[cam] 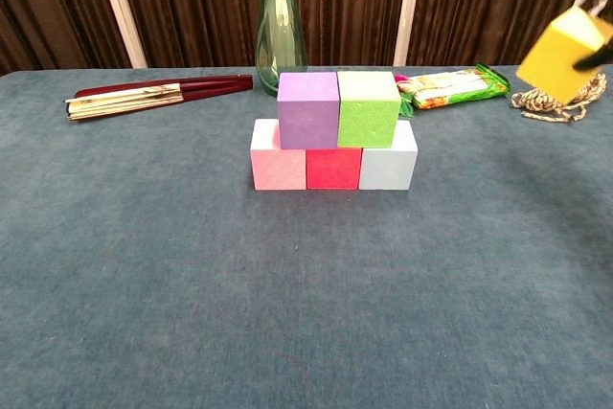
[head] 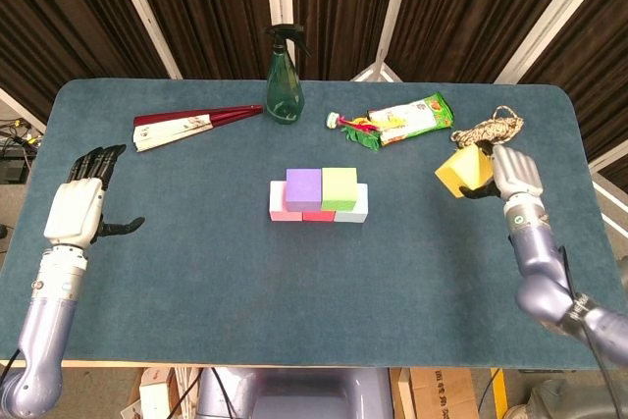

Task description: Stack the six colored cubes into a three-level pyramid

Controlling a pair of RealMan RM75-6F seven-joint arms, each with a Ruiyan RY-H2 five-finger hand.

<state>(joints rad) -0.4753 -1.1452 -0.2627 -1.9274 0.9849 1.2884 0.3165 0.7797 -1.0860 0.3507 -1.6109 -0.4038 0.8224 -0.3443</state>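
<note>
A pink cube (cam: pixel 278 166), a red cube (cam: pixel 333 168) and a pale blue cube (cam: pixel 388 167) form a row at the table's middle. On them sit a purple cube (cam: pixel 307 109) and a green cube (cam: pixel 368 108), side by side. My right hand (head: pixel 514 175) grips a yellow cube (head: pixel 463 172) and holds it above the table, right of the stack; the yellow cube (cam: pixel 562 53) shows tilted at the chest view's right edge. My left hand (head: pixel 78 207) hovers at the far left with its fingers spread, holding nothing.
Behind the stack stand a green spray bottle (head: pixel 285 76), a folded red fan (head: pixel 191 126), a snack packet (head: pixel 410 118) and a coil of rope (head: pixel 488 130). The blue table (head: pixel 294 291) ends close to my right hand.
</note>
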